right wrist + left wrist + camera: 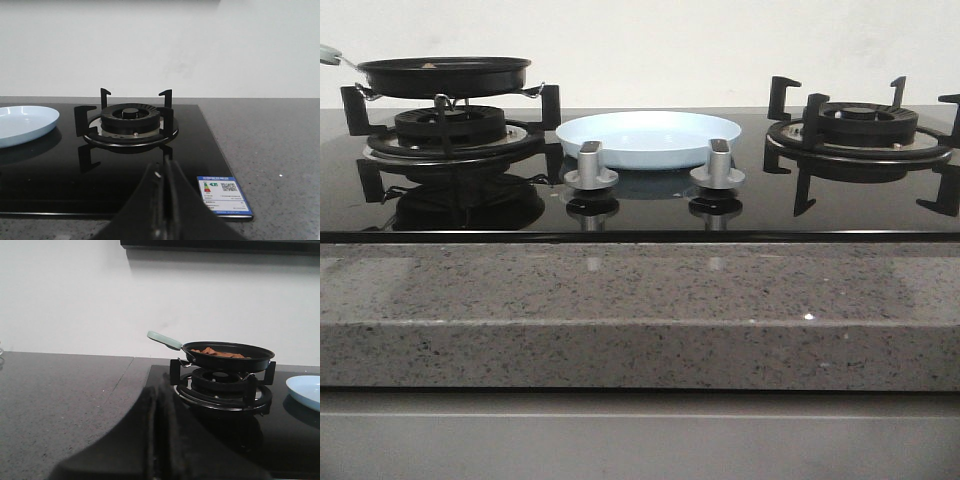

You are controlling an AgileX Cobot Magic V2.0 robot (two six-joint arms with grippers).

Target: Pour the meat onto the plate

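Note:
A black frying pan (445, 74) (228, 357) with a pale green handle (164, 340) rests on the left burner (450, 130). Orange-brown meat (218, 353) lies inside it. The pale blue plate (648, 138) (305, 391) (22, 124) sits empty on the black glass hob between the two burners, behind the knobs. My left gripper (159, 390) is shut and empty, hovering short of the pan, to the handle side. My right gripper (164, 167) is shut and empty, in front of the right burner (129, 122). Neither arm shows in the front view.
Two silver knobs (591, 168) (718, 166) stand in front of the plate. The right burner (860, 130) carries nothing. A blue energy label (222, 192) is stuck on the hob's near right corner. Speckled grey stone counter (640, 310) surrounds the hob; a white wall is behind.

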